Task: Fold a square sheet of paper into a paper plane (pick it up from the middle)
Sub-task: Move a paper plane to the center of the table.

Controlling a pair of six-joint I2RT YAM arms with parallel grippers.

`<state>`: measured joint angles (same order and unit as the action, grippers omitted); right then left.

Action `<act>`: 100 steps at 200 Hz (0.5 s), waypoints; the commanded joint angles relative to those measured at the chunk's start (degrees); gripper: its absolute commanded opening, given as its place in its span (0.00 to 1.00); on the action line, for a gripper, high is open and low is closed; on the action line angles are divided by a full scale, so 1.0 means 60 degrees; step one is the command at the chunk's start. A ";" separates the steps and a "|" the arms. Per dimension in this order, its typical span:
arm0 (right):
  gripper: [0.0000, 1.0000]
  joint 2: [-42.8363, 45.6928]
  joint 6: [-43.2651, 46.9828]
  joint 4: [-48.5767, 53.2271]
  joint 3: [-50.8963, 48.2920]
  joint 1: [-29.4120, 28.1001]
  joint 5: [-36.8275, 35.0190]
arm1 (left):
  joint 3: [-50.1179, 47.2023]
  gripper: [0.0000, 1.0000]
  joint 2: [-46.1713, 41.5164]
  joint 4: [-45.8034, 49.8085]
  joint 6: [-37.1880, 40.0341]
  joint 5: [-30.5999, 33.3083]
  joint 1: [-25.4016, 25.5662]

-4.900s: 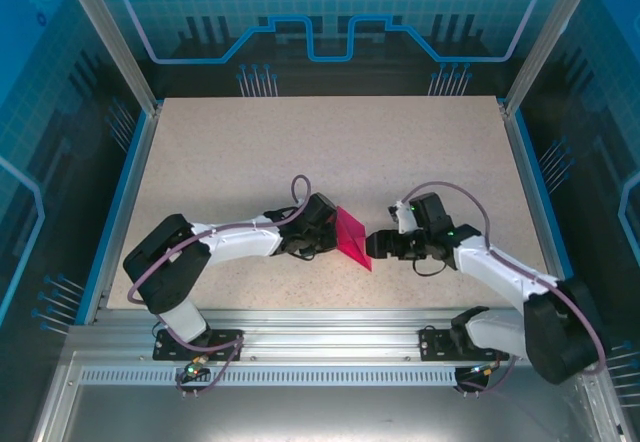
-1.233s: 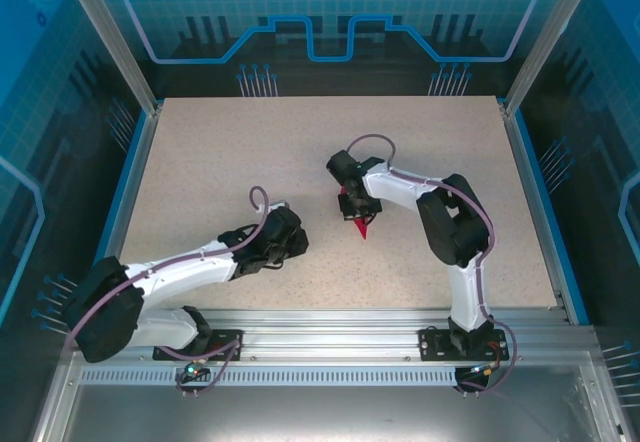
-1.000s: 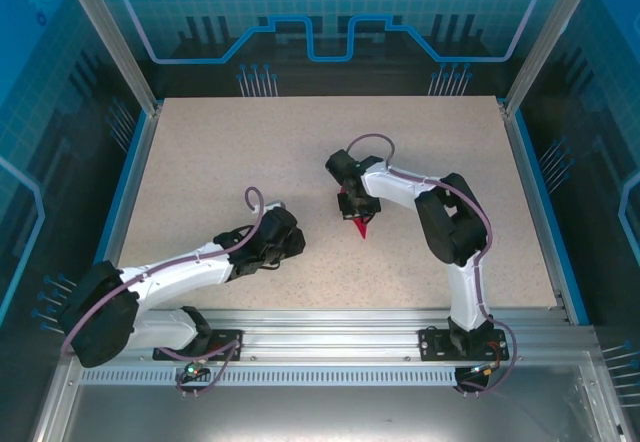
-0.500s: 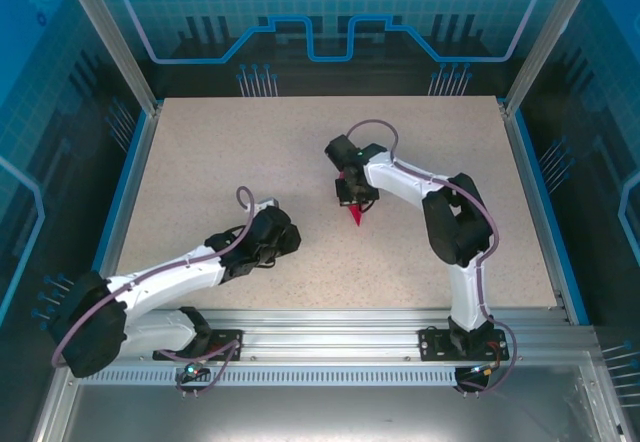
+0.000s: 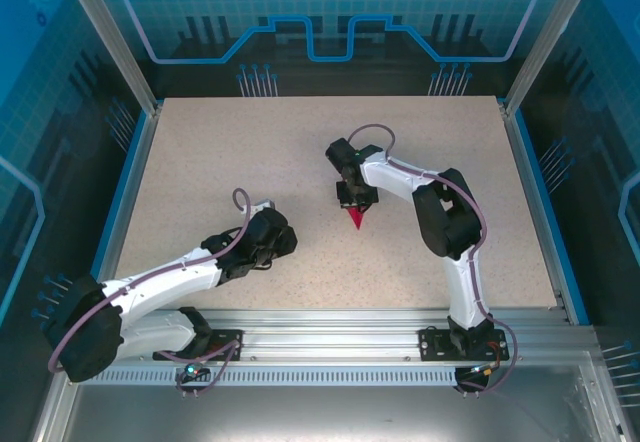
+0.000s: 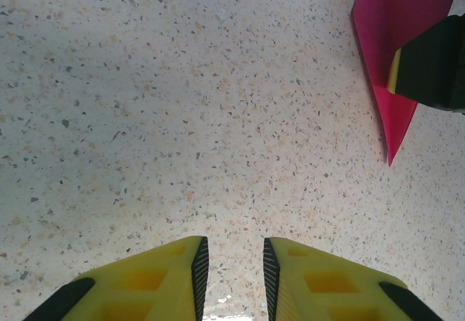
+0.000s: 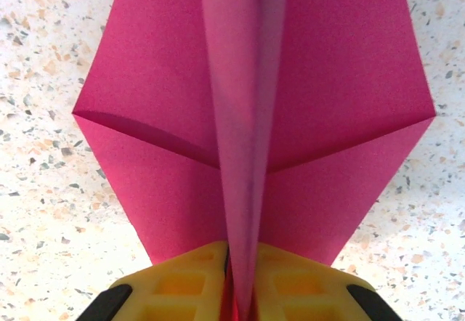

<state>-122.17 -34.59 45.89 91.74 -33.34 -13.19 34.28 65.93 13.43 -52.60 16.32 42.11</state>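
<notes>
Right end effector (image 7: 240, 281) clamped on the centre ridge of the plane (image 7: 247, 118), mid-table (image 5: 200, 162), tip toward the near edge, open surface on every side, left end effector (image 6: 232, 263) slightly parted, empty, well apart, plane's far end hidden beneath the right fingers (image 5: 350, 194).

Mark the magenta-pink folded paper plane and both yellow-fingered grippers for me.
magenta-pink folded paper plane (image 7: 245, 103), right wrist view, on its raised centre ridge.
right gripper (image 7: 241, 263), right wrist view, midway between the yellow fingertips pinching the ridge.
left gripper (image 6: 234, 259), left wrist view, in the gap between its yellow fingertips.
</notes>
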 commanded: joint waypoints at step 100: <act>0.46 0.2783 0.0515 0.0019 -0.0703 -0.0081 -0.0196 | 0.0012 0.32 -0.0208 0.0298 0.0211 0.0256 -0.0096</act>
<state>-111.66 -32.58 45.58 88.73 -33.39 -13.13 34.28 65.91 13.52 -52.40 16.32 42.09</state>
